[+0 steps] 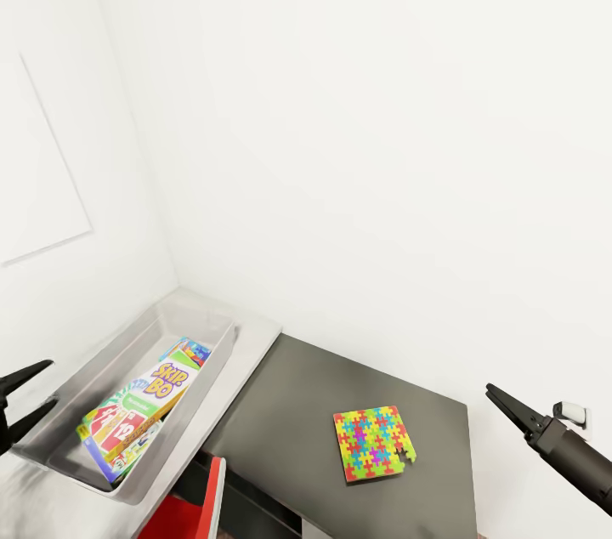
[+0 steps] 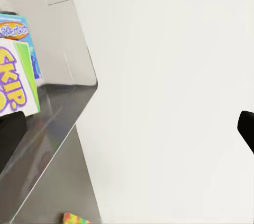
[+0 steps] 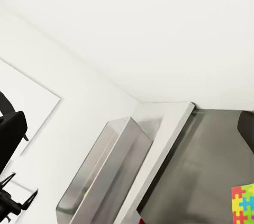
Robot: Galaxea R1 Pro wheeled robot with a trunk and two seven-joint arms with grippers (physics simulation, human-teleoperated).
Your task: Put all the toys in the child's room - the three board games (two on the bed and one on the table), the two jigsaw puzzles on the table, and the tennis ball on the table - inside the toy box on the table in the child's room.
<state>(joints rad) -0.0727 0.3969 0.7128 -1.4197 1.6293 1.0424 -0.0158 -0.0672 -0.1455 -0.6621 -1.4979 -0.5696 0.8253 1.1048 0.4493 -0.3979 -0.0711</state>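
The left gripper (image 1: 19, 397) is matte black, made of two slim fingers that taper to sharp points, like a thin open beak. The right gripper (image 1: 501, 399) is the same black, its fingers long, narrow and pointed, with a small notched step partway along the edge. Behind them sits a short, rounded dark grey cylinder that widens into the thicker, smooth charcoal forearm (image 1: 586, 462). A small white block with a dark face (image 1: 575, 414) is fixed at the wrist. In the wrist views the fingers (image 2: 10, 134) show as plain, blurred black shapes.
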